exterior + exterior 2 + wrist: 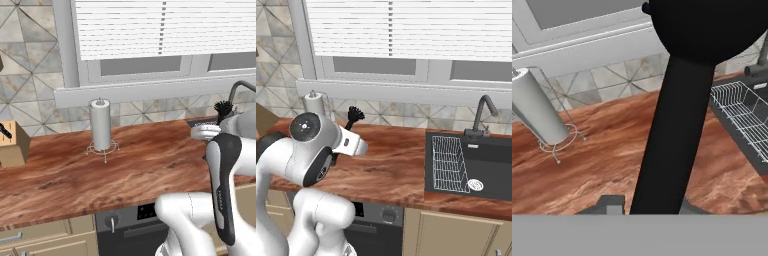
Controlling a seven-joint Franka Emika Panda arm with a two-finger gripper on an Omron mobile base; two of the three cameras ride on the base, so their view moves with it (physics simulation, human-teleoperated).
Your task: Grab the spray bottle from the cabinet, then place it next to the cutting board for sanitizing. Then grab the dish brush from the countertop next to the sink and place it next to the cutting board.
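Left of your arm on the countertop (pixel 75 175) you see a knife block (pixel 12 144), then a paper-towel holder (pixel 101 127). Your gripper (pixel 647 207) is clenched on the dish brush (pixel 677 115), held above the counter, left of the sink (pixel 476 165).

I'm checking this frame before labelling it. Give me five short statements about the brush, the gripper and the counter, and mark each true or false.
1. The gripper is shut on the dish brush. True.
2. The dish brush lies flat on the countertop. False: it is held up in the air, bristle head uppermost.
3. A paper towel roll stands upright on a wire holder on the countertop. True.
4. The sink holds a stack of plates. False: a wire rack sits in it, and no plates show.
5. A knife block stands at the left end of the counter in the left base view. True.
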